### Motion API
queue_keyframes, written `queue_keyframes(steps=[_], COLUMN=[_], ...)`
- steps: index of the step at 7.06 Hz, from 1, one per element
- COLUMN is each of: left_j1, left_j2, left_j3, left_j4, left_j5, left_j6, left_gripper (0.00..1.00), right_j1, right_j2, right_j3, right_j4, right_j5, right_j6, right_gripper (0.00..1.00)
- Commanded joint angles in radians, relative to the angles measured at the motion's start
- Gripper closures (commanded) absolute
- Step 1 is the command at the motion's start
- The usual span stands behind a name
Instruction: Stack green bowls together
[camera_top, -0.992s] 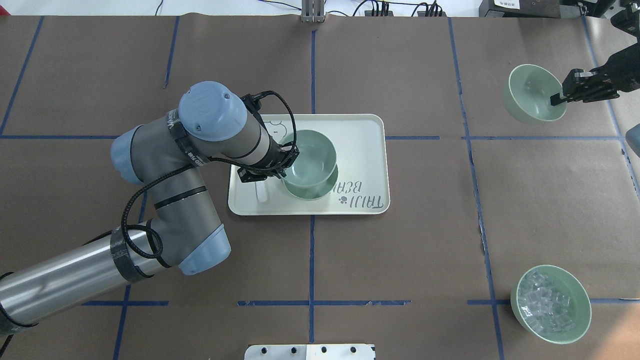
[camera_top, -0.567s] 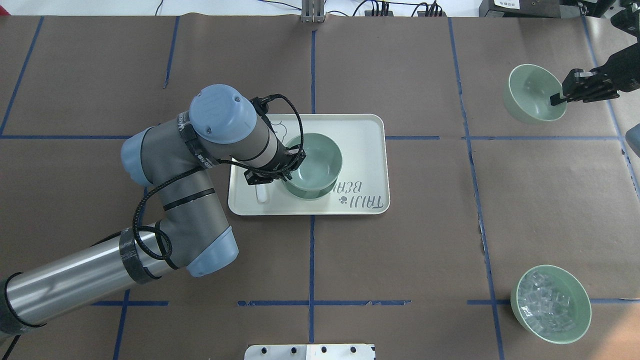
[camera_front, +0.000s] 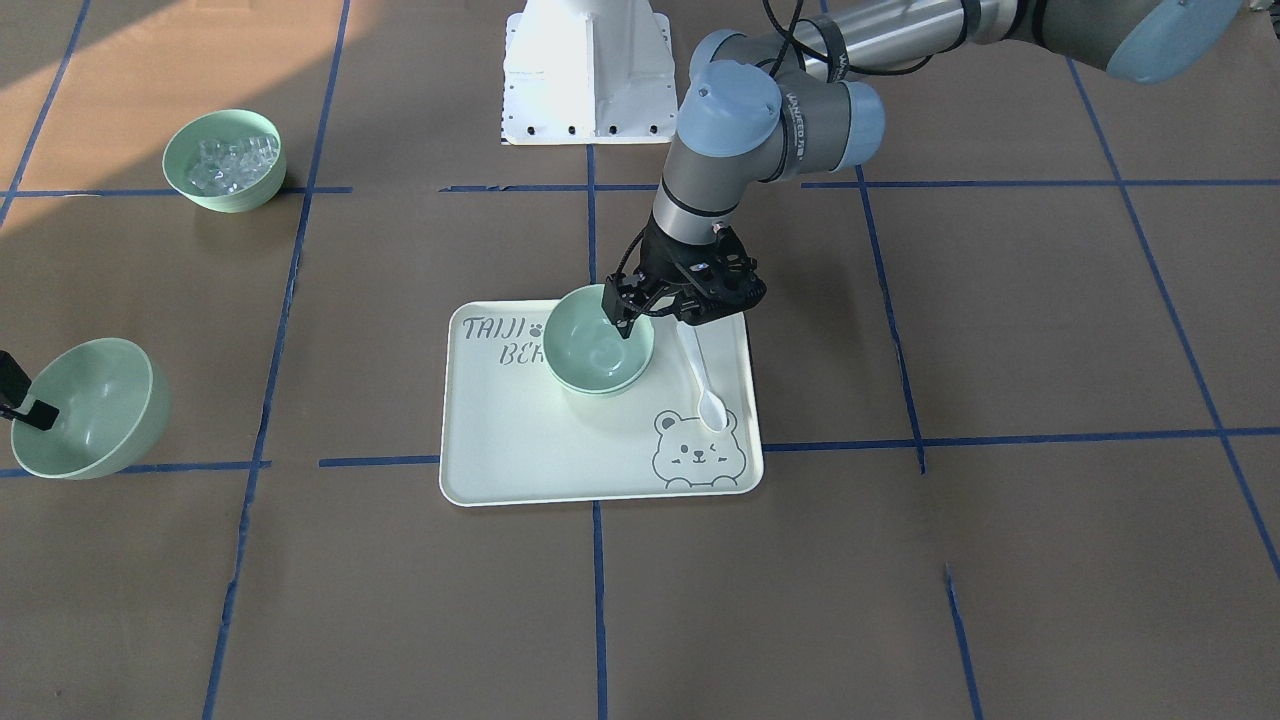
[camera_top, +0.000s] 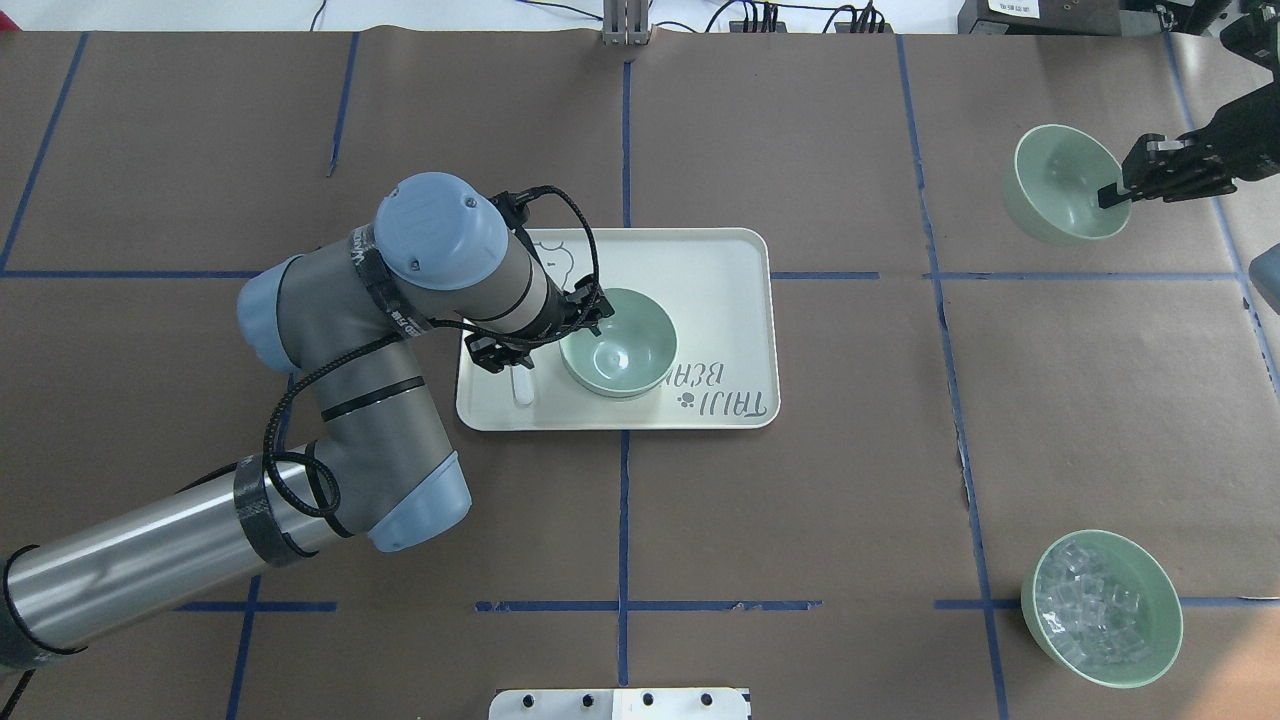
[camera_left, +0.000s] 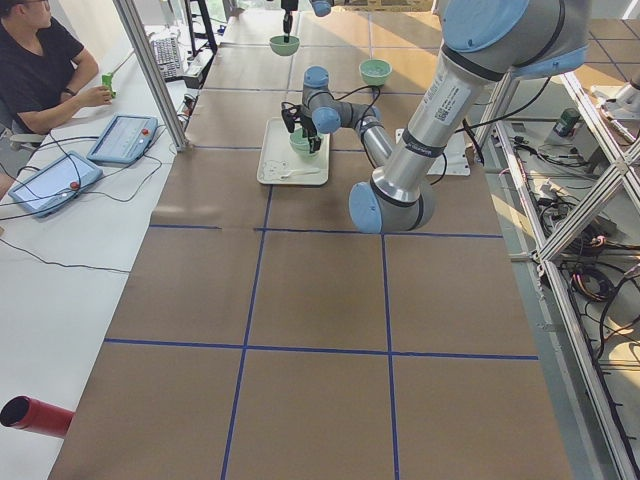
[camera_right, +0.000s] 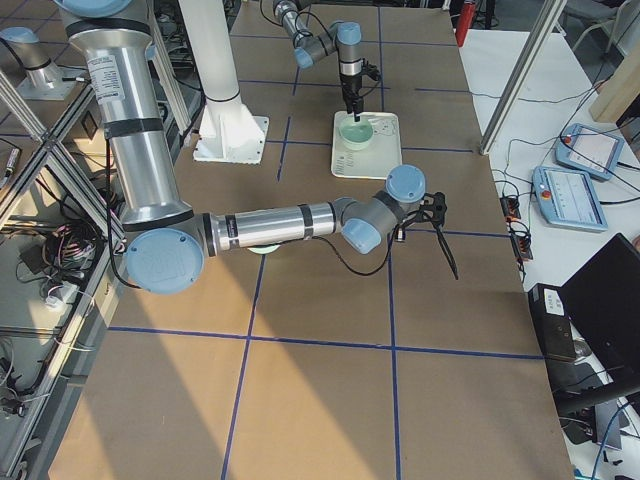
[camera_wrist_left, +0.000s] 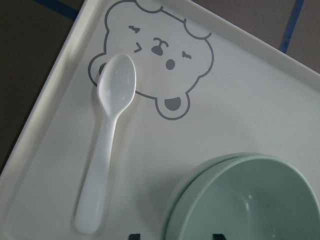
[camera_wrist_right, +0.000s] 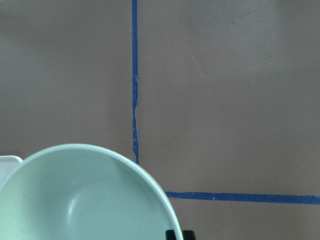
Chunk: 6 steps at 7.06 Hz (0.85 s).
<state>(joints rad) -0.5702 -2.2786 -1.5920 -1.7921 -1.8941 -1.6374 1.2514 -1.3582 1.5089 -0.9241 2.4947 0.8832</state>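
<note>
Two pale green bowls sit nested (camera_top: 618, 355) on the cream tray (camera_top: 720, 270); they also show in the front view (camera_front: 598, 350) and the left wrist view (camera_wrist_left: 250, 200). My left gripper (camera_top: 580, 318) is open, its fingers straddling the stack's left rim. My right gripper (camera_top: 1110, 195) is shut on the rim of the third green bowl (camera_top: 1062, 185) and holds it tilted above the table at the far right. That bowl also shows in the front view (camera_front: 90, 405) and the right wrist view (camera_wrist_right: 80, 200).
A white spoon (camera_wrist_left: 107, 145) lies on the tray left of the stack, beside the bear drawing. A similar green bowl with clear ice-like cubes (camera_top: 1100, 608) stands at the near right. Blue tape lines cross the brown table cover.
The bowl in my left gripper came down over the tray bowl and now sits nested in it, and the gripper has let go. The right gripper's bowl rose very slightly.
</note>
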Motion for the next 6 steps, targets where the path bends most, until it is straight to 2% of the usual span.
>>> queue_keyframes(steps=[1, 3, 5, 6], left_j1=[-0.077, -0.167, -0.261, -0.304], left_j2=[0.005, 0.063, 0.114, 0.144], left_j3=[-0.029, -0.133, -0.213, -0.224], left_j4=[0.051, 0.156, 0.264, 0.276], left_j5=[-0.076, -0.14, -0.141, -0.145], left_j6=[0.114, 0.282, 0.465, 0.525], left_gripper=[0.0, 0.0, 0.0, 0.0], right_j1=[-0.067, -0.175, -0.306, -0.349], right_j2=[0.06, 0.158, 0.217, 0.246], right_j3=[0.052, 0.074, 0.085, 0.085], right_j4=[-0.005, -0.012, -0.015, -0.044], right_j5=[-0.002, -0.043, -0.158, -0.19], right_j6=[0.121, 0.259, 0.309, 0.309], right_gripper=[1.0, 1.0, 1.0, 1.0])
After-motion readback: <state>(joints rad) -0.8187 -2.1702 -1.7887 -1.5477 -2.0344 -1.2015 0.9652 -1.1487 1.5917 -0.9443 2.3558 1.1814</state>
